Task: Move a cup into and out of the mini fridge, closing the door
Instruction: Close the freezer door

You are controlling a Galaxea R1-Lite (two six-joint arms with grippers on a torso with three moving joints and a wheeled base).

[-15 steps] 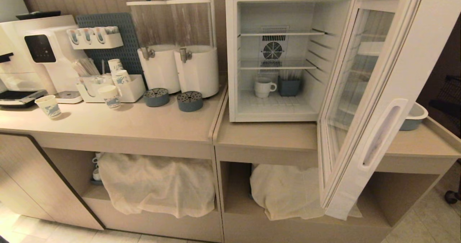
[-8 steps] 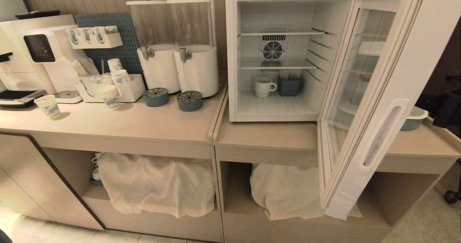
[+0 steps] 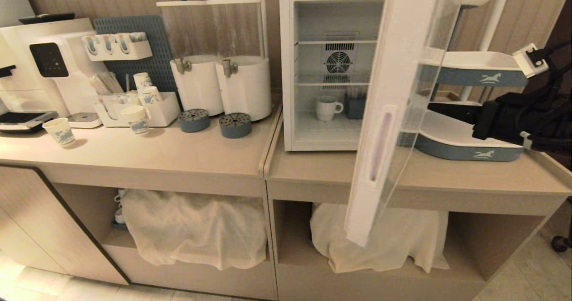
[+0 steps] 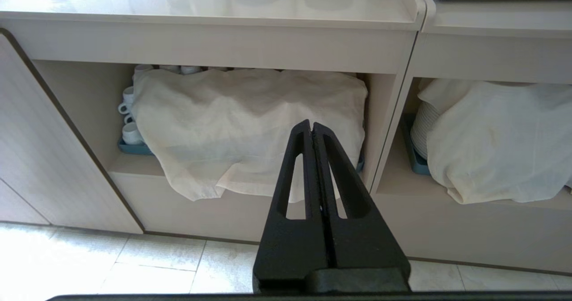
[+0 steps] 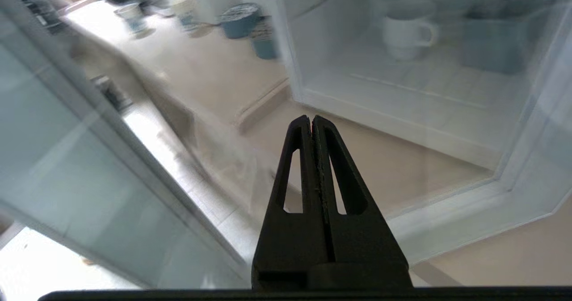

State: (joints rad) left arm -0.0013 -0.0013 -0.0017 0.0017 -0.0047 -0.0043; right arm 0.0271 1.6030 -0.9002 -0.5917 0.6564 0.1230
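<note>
Swinging the door shut with the right arm, cup inside

Pushing from behind the glass, the right gripper [image 5: 311,120] is sitting with its fingers [image 5: 298,158] pressed narrow together and holding nothing, just beside the outer face of the door [image 3: 404,68]. In the head view the right arm is reaching in from 3 o'clock, while the door, hinged at the right side of the mini fridge [image 3: 330,68], is standing nearly edge-on, its long axis running upright with the free edge hanging at about 6 o'clock from the cabinet opening. The cup [image 3: 327,108] is resting on the fridge floor, handle pointing to 3 o'clock, beside a small grey box; through the glass in the right wrist view it is lying at about 1 o'clock from the fingertips. The right arm is by far the nearer one: the left gripper [image 4: 311,124] is parked low, fingers also closed and empty, facing the cloth-covered shelf under the worktop [image 3: 178,153].

Compared with a second ago, the door is now swung much further toward closing, uncovering a tiered tray stand at 3 o'clock, and the right arm is now coming into the head view. The cup is sitting where it was
</note>
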